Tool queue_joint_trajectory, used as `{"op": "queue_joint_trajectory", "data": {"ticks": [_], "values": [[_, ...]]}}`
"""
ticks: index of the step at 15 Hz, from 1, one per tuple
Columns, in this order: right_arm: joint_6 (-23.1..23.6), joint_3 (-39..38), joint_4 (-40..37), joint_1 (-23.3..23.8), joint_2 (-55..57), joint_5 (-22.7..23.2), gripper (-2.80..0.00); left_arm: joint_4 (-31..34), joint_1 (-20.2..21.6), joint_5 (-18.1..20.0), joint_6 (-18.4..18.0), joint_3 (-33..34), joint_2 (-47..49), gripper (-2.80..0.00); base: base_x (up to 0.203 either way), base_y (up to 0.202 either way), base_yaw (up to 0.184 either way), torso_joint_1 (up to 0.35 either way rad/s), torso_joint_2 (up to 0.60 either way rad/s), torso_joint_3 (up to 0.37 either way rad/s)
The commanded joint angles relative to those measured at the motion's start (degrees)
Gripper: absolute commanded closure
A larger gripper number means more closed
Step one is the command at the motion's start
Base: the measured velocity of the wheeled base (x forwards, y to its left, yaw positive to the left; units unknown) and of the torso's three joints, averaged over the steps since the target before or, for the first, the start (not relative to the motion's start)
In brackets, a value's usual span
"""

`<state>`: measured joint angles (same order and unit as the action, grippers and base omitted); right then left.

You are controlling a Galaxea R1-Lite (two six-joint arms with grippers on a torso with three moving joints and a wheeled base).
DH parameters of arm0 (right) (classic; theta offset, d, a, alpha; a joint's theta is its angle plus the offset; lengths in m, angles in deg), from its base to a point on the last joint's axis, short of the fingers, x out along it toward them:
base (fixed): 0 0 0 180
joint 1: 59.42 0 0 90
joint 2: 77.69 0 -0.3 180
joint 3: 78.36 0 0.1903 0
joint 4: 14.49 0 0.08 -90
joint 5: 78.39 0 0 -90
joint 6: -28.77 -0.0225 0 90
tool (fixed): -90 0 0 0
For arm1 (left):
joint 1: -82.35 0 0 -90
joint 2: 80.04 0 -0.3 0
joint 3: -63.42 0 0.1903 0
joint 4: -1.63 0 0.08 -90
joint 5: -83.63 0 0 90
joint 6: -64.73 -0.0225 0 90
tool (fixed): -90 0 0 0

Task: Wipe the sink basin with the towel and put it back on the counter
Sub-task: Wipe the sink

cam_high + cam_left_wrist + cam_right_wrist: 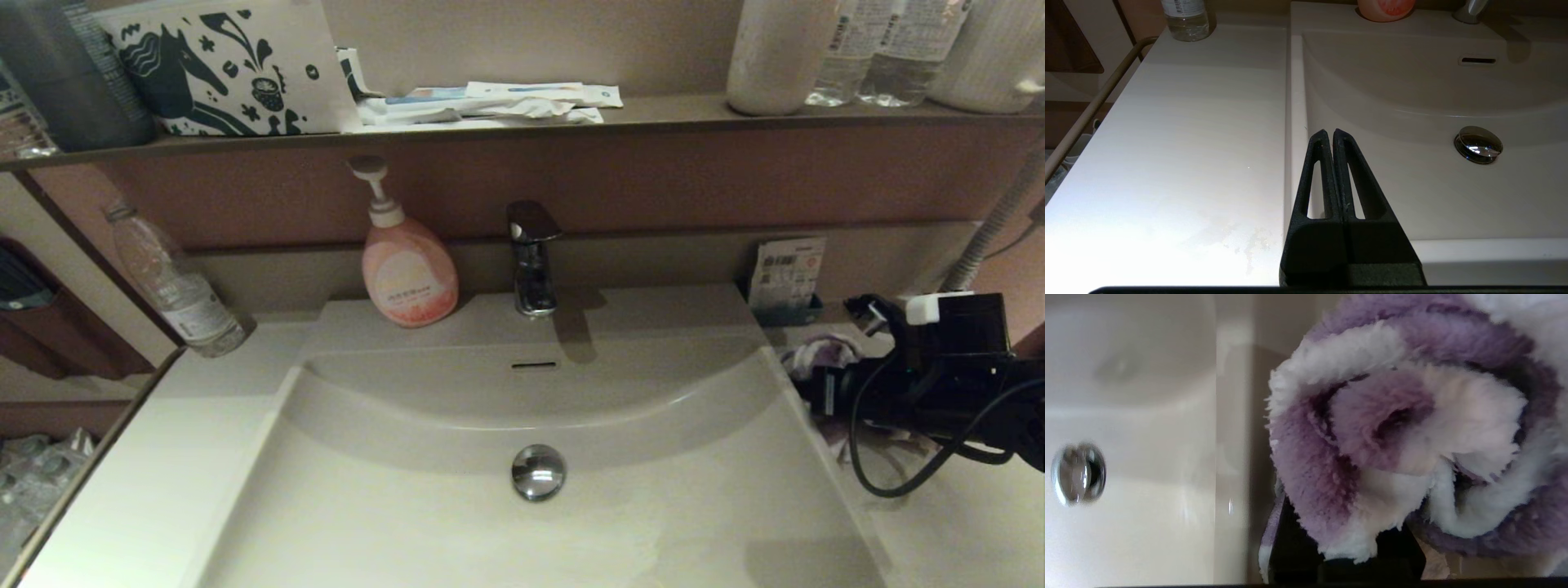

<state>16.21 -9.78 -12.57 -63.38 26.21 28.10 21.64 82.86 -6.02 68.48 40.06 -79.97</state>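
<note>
- Towel (1396, 428): purple-white fleece, bunched on counter (939, 523) at 3 o'clock of sink basin (457, 523); I judge it soft, light, best pinched at a thick fold
- Right gripper (1347, 555) at towel, jaws buried: cannot tell
- Left gripper (1329, 136) clenched, empty, over basin's 9 o'clock rim

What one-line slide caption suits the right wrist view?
Right gripper buried in the purple-and-white towel over the counter, beside the sink basin and its chrome drain stopper.

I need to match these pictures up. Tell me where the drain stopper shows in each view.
Head view: drain stopper, bottom center, in the sink basin.
Left wrist view: at right, beyond the shut left gripper.
Right wrist view: far left edge, away from the purple towel.
Shared landmark: the basin's curved back wall.
</note>
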Motion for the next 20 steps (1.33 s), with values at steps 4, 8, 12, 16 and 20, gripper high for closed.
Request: {"op": "queue_joint_trajectory", "data": {"ticks": [4,8,12,16,20], "values": [[0.0,-0.4,-1.9,-0.6,-0.5,-1.4,0.00,0.0,0.0,0.0,0.0,0.0,0.0,0.00,0.000,0.000,0.000,0.000,0.00,0.000],[3.3,-5.7,-18.4,-4.7,-8.9,-1.5,0.00,0.0,0.0,0.0,0.0,0.0,0.0,0.00,0.000,0.000,0.000,0.000,0.00,0.000],[4.3,-14.4,-23.3,-14.1,-17.1,-1.8,0.00,-0.1,0.0,0.0,0.0,0.0,0.0,0.00,0.000,0.000,0.000,0.000,0.00,0.000],[4.3,-19.9,-33.7,-24.9,-22.7,-5.0,0.00,0.0,0.0,0.0,0.0,0.0,0.0,0.00,0.000,0.000,0.000,0.000,0.00,0.000],[4.4,-23.4,-41.7,-30.7,-25.6,-10.2,0.00,-0.1,0.0,0.0,0.0,0.0,0.0,0.00,0.000,0.000,0.000,0.000,0.00,0.000]]}}
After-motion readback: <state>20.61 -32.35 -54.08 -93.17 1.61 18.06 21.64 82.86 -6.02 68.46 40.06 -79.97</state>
